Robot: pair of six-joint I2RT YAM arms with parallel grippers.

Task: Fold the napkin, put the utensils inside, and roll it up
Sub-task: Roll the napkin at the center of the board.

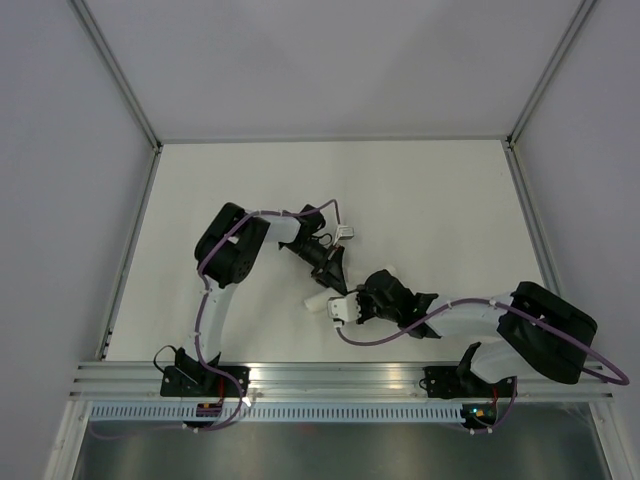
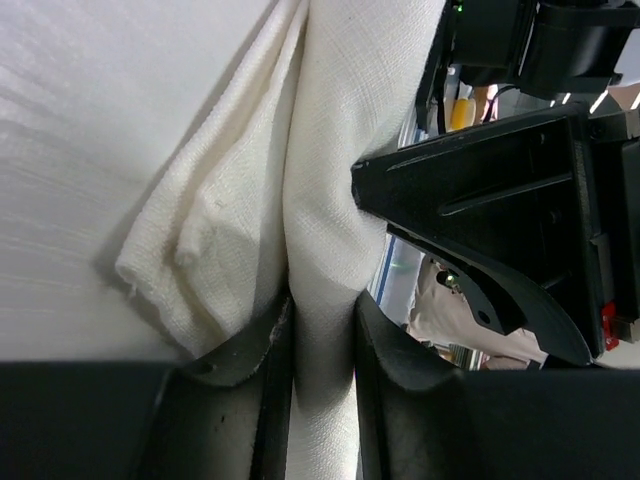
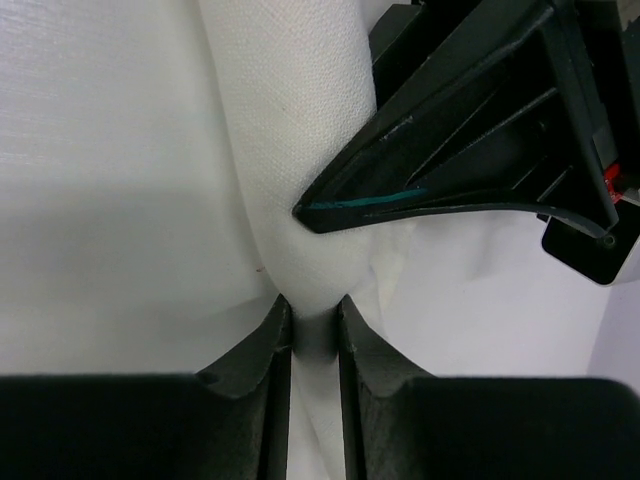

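Observation:
The napkin (image 1: 318, 300) is a narrow white cloth roll on the table's near middle, mostly hidden under both grippers. My left gripper (image 1: 335, 272) is shut on the roll; in the left wrist view (image 2: 322, 340) the cloth (image 2: 330, 150) runs between the two pads, with a loose folded corner (image 2: 190, 250) to the left. My right gripper (image 1: 345, 308) is shut on the same roll; in the right wrist view (image 3: 313, 330) the cloth (image 3: 290, 130) bulges just beyond the pads. Each gripper's black finger shows in the other's view. No utensils are visible.
The off-white table (image 1: 420, 200) is bounded by grey walls and metal frame posts (image 1: 130, 240). An aluminium rail (image 1: 340, 375) runs along the near edge by the arm bases. The two grippers sit tip to tip, very close together.

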